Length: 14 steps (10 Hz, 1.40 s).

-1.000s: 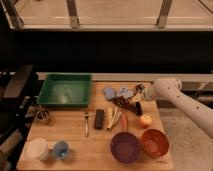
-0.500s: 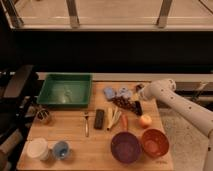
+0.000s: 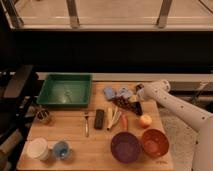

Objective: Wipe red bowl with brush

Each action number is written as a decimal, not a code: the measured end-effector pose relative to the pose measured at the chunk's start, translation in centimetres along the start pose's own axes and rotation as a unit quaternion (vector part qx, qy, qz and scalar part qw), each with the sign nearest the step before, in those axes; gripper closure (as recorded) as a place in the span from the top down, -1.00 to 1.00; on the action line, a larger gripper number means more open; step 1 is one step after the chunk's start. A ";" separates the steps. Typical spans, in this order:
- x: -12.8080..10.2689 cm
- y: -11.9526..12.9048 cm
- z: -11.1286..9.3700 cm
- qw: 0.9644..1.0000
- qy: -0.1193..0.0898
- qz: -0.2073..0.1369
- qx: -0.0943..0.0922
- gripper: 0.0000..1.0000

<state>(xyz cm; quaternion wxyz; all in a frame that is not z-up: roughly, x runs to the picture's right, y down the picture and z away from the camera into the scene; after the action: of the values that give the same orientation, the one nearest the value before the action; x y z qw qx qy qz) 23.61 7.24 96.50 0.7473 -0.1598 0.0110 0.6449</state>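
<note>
The red bowl (image 3: 155, 142) stands at the table's front right, beside the slightly larger purple bowl (image 3: 125, 147). My gripper (image 3: 135, 98) is at the end of the white arm (image 3: 172, 105) that reaches in from the right. It is low over a small pile of dark things (image 3: 127, 104) at the back right of the table, well behind the red bowl. I cannot pick out the brush for sure. A slim dark shape in that pile, right by the gripper, may be it.
A green tray (image 3: 65, 90) sits at the back left. A blue cloth (image 3: 112, 93) lies left of the pile. A fork (image 3: 86, 122), a black bar (image 3: 99, 118), pale sticks (image 3: 114, 119) and a peach-coloured fruit (image 3: 145, 120) lie mid-table. A white cup (image 3: 38, 148), a blue cup (image 3: 61, 148) and a small can (image 3: 44, 116) stand at the left.
The arm has reached a little further left, bringing the gripper over the dark pile. Nothing on the table has visibly moved.
</note>
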 end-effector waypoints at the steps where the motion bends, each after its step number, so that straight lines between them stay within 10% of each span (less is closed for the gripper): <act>1: 0.2 -0.3 0.0 1.000 -0.001 -0.001 -0.003 -0.04; 6: 0.1 0.1 -2.9 1.000 -0.017 -0.020 -0.013 -0.97; 14: -1.0 -0.3 -9.4 0.993 -0.039 -0.078 -0.073 -1.00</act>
<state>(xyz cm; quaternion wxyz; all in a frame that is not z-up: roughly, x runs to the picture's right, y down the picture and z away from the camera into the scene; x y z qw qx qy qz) 25.54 3.87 87.85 0.7816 -0.1890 -0.0779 0.5893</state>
